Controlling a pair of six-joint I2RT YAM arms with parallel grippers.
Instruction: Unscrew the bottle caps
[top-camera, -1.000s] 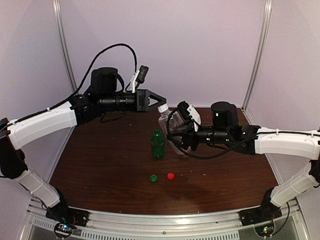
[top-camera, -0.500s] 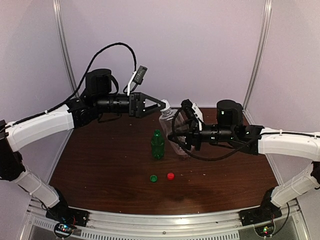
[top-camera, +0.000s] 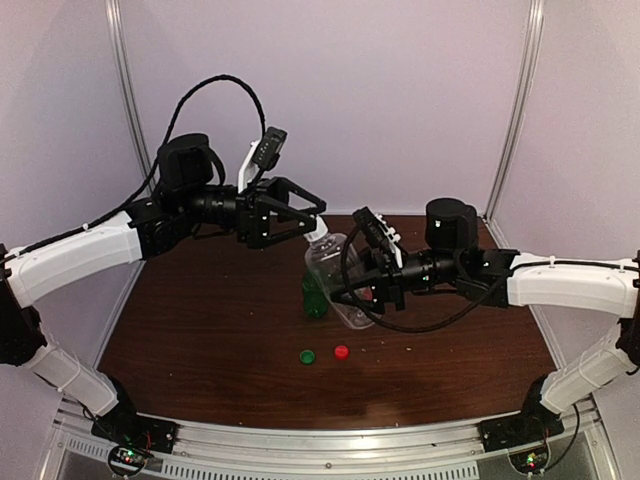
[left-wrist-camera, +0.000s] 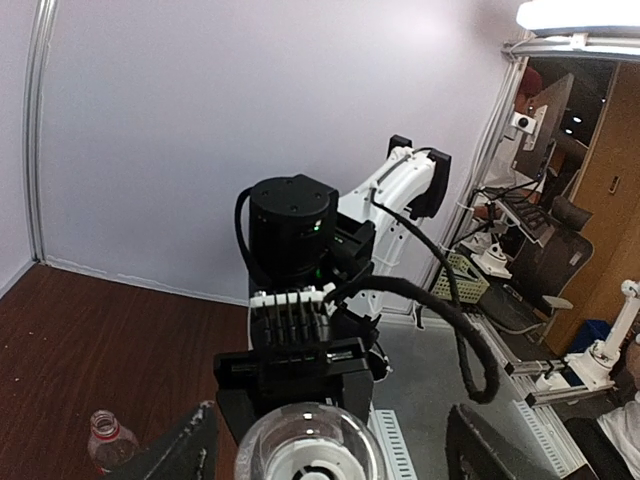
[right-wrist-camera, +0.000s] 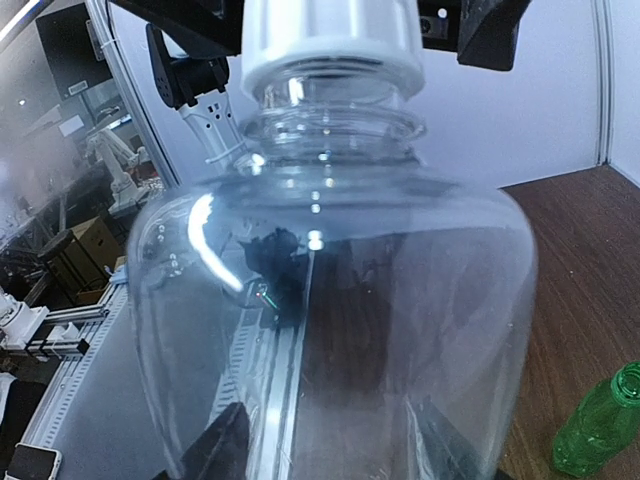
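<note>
The left arm reaches in from the left above a dark wooden tabletop (top-camera: 200, 330). The left gripper (top-camera: 315, 222) has its jaws spread wide and holds nothing. In the left wrist view they stand either side of the white cap (right-wrist-camera: 335, 45) without visibly touching it.

Just right of centre, a green bottle (top-camera: 314, 297) stands upright on the tabletop with a bare neck. A loose green cap (top-camera: 307, 356) and a red cap (top-camera: 341, 352) lie side by side nearer the arm bases.

Beside the green bottle, the wide clear bottle (right-wrist-camera: 330, 300) is tilted, its capped neck pointing up towards the left gripper. The right gripper (top-camera: 350, 288) has its jaws closed on the bottle's body.

Two caps look finished, so the step in hand appears to be the last, white cap. The next move calls for the left jaws to close squarely on that small cap and twist, while the right jaws hold the bottle firmly enough that it does not turn with it.
</note>
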